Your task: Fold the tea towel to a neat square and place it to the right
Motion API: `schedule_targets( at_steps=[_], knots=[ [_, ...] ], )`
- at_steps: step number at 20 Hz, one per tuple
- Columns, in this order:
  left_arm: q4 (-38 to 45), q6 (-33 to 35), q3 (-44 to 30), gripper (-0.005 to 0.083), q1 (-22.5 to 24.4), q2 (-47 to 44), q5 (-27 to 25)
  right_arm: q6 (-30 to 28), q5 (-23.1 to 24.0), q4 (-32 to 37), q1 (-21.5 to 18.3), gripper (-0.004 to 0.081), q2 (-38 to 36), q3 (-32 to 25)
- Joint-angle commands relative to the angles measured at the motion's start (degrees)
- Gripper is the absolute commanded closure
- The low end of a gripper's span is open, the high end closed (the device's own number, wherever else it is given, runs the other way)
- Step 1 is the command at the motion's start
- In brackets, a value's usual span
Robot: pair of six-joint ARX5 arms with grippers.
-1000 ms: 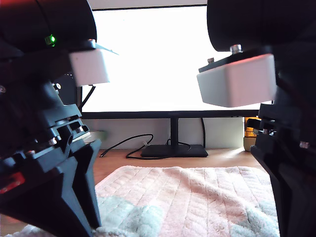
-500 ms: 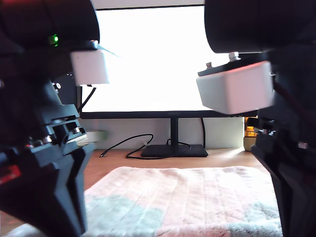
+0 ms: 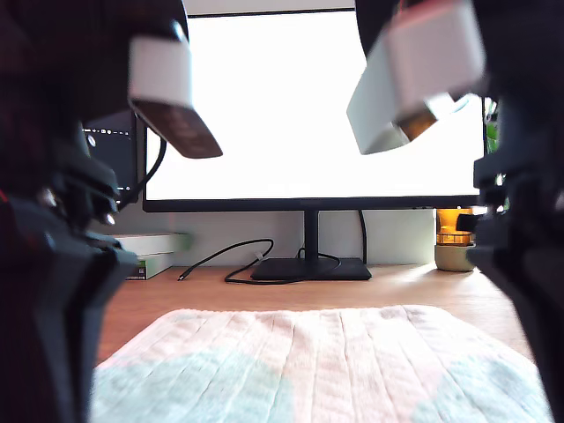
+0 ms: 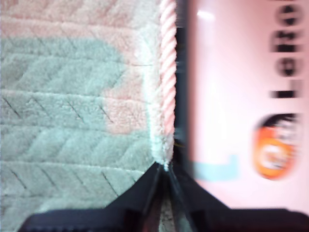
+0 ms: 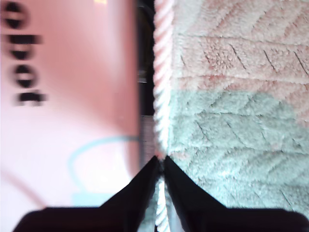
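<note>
The tea towel (image 3: 317, 366) lies spread on the wooden worktop (image 3: 220, 291), in front of the monitor (image 3: 308, 106) and nearer the camera than the monitor's stand. It is fluffy pale pink with mint-green patches, its pile pressed into ribs of a chevron pattern, and a thick twisted pink cord (image 4: 167, 72) runs along its hem. My first tool (image 4: 164, 169) has its jaws drawn together on that corded hem, at a spot where green pile meets pink. My second tool (image 5: 161, 162) is likewise pinched onto the corded hem (image 5: 162, 72). Beside the hem in both wrist views is a blurred pink surface with dark lettering, probably a printed mat (image 4: 231, 96).
</note>
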Motion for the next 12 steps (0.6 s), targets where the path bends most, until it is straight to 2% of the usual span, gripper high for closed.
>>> schedule_targets(
  at_steps=[1,4,7,12],
  knots=[
    [-6.71,-0.37,-0.59,0.0798,0.55,1.11,-0.46,0.20,0.63,-6.08,-0.28,0.0783,0.79,-1.79],
    [-12.15,-0.24,3.28,0.0798,0.57,1.11,0.09,0.17,0.24,-9.33,-0.31,0.0783,0.79,0.48],
    [-12.68,0.04,7.02,0.0798,1.42,1.11,-1.46,-0.02,0.33,-9.49,-0.85,0.0783,0.81,4.00],
    [-11.08,3.32,9.66,0.0798,5.84,1.27,-6.45,-0.17,3.91,-5.22,-6.43,0.0783,0.81,6.25]
  ],
)
